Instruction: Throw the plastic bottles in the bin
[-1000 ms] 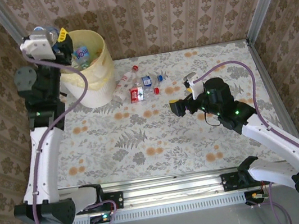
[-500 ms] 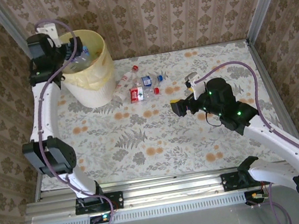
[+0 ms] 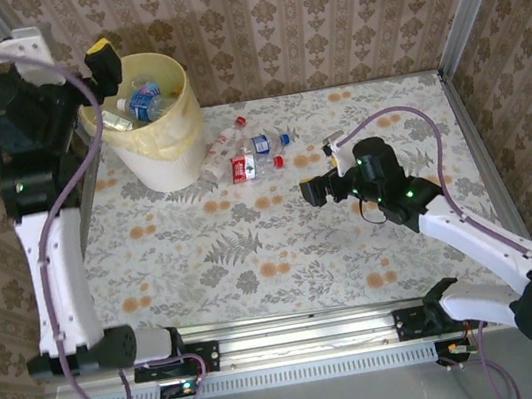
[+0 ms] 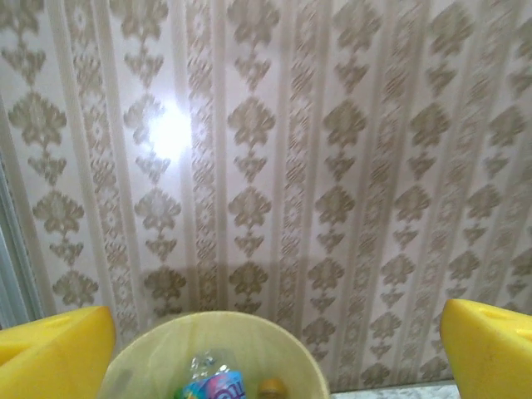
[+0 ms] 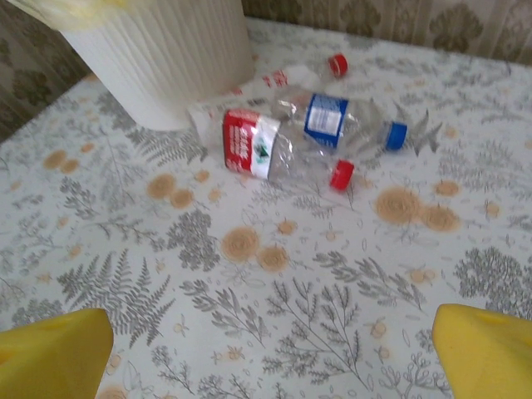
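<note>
Our left pincer [image 4: 270,349] hangs wide and empty beside the bin [image 3: 171,144] at ten o'clock, our right pincer [image 5: 270,353] equally wide before the bottles [image 3: 243,166] at its four o'clock, which we could send rolling by squeezing off-centre.

The bottom edge of the left wrist view is cutting off the bin [image 4: 125,366], and the bottles [image 4: 212,384] inside are blurring together. From the right wrist, the top edge is cropping the bin, and the loose bottles [image 5: 283,137] near the table's far edge are overlapping and softly blurring.
</note>
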Motion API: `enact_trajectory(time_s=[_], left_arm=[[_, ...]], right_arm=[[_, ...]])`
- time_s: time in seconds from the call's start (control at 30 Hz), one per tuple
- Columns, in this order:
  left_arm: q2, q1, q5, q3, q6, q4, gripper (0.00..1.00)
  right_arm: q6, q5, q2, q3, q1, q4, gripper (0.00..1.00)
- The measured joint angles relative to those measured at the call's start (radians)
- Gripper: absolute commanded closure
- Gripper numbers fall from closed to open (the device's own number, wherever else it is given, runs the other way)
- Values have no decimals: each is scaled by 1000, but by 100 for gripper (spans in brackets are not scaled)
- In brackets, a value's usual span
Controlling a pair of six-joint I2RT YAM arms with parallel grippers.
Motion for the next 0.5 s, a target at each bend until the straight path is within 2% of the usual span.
enact_trajectory(time_s=[0.13, 0.27, 0.5], left_arm=[[-89, -36, 63, -71, -16, 7, 0], [-129, -82, 112, -167, -40, 8, 0], [-178, -245, 121, -368, -24, -69, 0]], right_arm=[[3, -15, 80, 39, -16, -8, 0], [-6, -91, 187, 108, -48, -18, 0], [-85, -255, 521, 371, -85, -89, 2]])
